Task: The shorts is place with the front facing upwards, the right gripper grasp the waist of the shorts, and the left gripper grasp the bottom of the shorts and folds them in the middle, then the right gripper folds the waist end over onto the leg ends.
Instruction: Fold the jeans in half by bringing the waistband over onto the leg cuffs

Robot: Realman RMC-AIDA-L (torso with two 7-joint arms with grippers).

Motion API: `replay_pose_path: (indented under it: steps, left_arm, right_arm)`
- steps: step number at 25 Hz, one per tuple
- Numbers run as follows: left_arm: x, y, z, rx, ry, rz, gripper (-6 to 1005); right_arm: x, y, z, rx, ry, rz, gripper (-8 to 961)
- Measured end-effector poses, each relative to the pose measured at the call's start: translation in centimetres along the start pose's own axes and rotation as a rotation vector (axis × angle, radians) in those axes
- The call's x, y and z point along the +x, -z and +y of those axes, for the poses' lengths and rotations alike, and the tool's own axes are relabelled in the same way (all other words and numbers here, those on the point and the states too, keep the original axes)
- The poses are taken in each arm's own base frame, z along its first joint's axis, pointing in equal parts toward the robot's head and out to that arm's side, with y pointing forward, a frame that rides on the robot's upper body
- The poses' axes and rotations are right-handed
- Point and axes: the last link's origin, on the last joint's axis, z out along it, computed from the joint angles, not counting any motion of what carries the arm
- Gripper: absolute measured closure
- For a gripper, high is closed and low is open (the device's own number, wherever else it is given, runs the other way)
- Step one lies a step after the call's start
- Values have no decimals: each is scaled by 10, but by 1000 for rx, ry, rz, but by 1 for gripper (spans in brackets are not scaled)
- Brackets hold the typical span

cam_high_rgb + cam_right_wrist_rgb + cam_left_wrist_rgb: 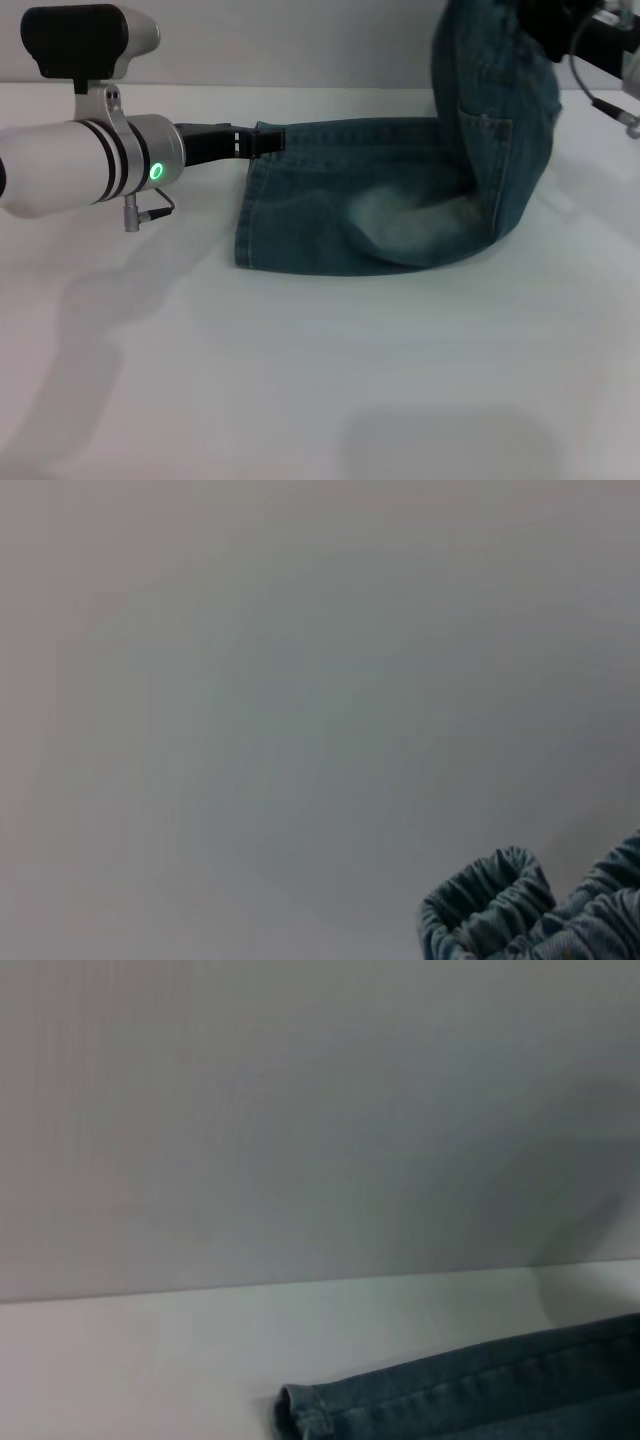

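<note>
Shorts: the denim shorts (pixel 400 210) lie on the white table (pixel 300 380), already doubled lengthwise, legs flat and pointing to the robot's left, a pale faded patch facing up.

Waist end: the ruched waist end (pixel 500 910) is raised off the table at the far right, so the cloth climbs from a bend low on the right and hangs in a steep sheet.

Leg ends: the hems (pixel 248 215) rest flat at the left; one hem corner (pixel 300 1410) shows in the left wrist view.

Right gripper: the right gripper (pixel 545 25) sits high at the top right, apparently clamped on the waistband and carrying it; the claws themselves are mostly out of sight.

Left gripper: the left gripper (pixel 262 140) lies low at the far hem corner, touching it; whether it pinches the cloth or only rests there, I cannot tell.

Step in hand: likely the last fold, waist over onto the legs.

Risks: the two layers may slide apart in the air; the waistband could slip from the claws; an unpinned hem could drag, leaving a crooked fold.
</note>
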Motion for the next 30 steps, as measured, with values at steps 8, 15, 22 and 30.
replay_pose_path:
  steps: [8,15,22,30]
  left_arm:
    - [-7,0,-4,13,17,4,200]
    - [-12,2,-9,31,31,8,200]
    - [-19,5,-18,58,75,27,200]
    - [-26,4,-13,42,80,13,200]
  right_arm:
    - [22,-26,24,-33,49,117,800]
    - [39,-43,39,-54,88,197,800]
    - [58,-52,46,-62,106,269,799]
    - [74,-57,49,-63,124,328,799]
